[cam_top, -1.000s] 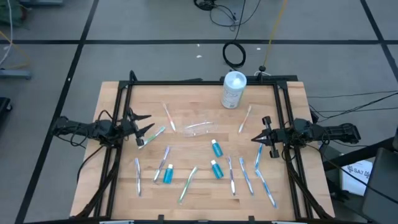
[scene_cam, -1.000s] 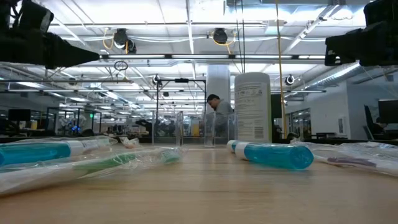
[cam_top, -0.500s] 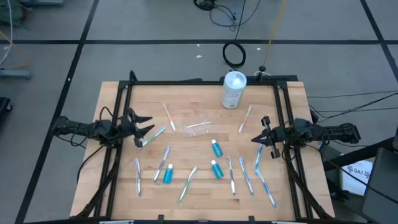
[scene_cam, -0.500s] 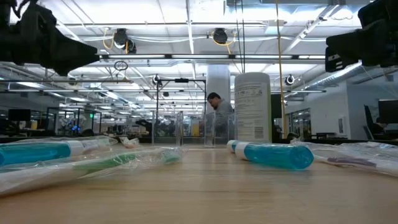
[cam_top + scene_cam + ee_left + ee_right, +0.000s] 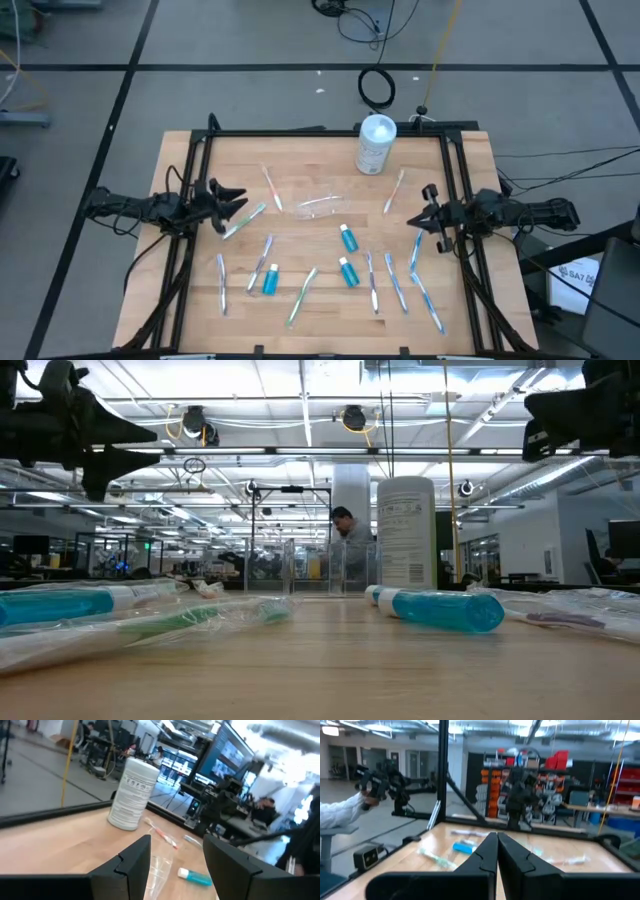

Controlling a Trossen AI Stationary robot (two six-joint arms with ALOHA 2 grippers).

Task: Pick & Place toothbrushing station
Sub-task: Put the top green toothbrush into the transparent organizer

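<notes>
Several wrapped toothbrushes lie flat on the wooden table [image 5: 300,170], among them a green one [image 5: 246,217] just beside my left gripper and blue ones [image 5: 396,282] in front of my right gripper. Three small bottles of blue liquid lie between them. A clear plastic container stands mid-table. My left gripper [image 5: 240,200] [image 5: 176,842] hovers open and empty at the left edge. My right gripper [image 5: 412,224] [image 5: 497,836] hovers shut and empty at the right edge.
A white canister [image 5: 376,145] stands upright at the far edge. Black frame rails [image 5: 190,250] run along the table's left, right and far sides. In the right wrist view a person's sleeve [image 5: 340,812] shows beyond the table.
My left gripper has turned about its own axis and now shows more fully in the low view. My right gripper has also turned about its axis, staying at the right edge. Nothing on the table has moved.
</notes>
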